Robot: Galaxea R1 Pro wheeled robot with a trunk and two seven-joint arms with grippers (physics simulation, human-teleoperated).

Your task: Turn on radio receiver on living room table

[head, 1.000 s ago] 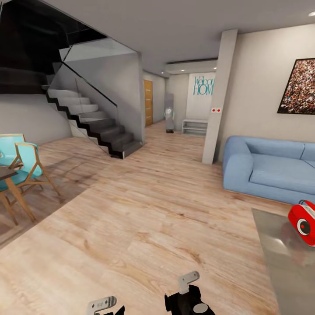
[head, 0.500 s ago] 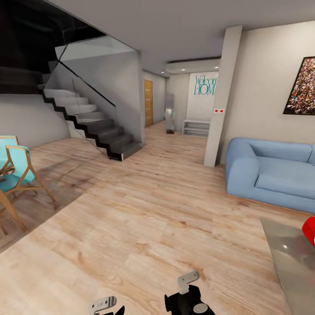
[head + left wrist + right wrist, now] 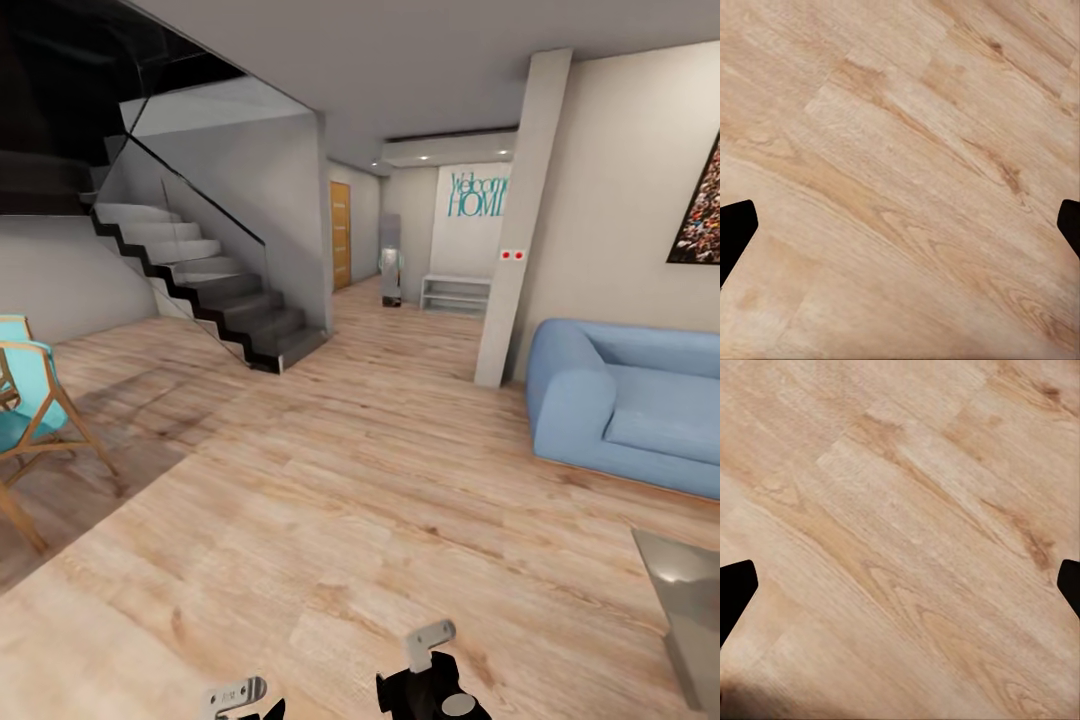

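Ahead, on the far wall [image 3: 468, 225] past the hallway, teal lettering [image 3: 478, 195] reads "Welcome" over "HOME", its right end hidden behind the pillar [image 3: 520, 215]; two small red marks [image 3: 512, 255] sit on that pillar, too small to read.

Compared with half a second ago the whole head view has pushed forward: the blue sofa [image 3: 630, 400] and the crowd picture [image 3: 700, 205] both sit further right, the staircase stays about where it was, while the teal chair [image 3: 25, 400] has slid toward the left margin. The radio receiver, a red sliver at the right margin then, has passed out of the picture. Of the desk [image 3: 690, 600], one glossy grey corner remains at the lower right, resting on the wood plank floor [image 3: 330, 500].

The left claw [image 3: 900, 229] and the right claw [image 3: 900, 589] each show dark fingertips [image 3: 735, 229] [image 3: 735, 589] at opposite margins of their wrist views, spread wide with nothing between them, plank floor beneath. In the head view both arms' ends [image 3: 432, 680] poke up at the bottom margin.
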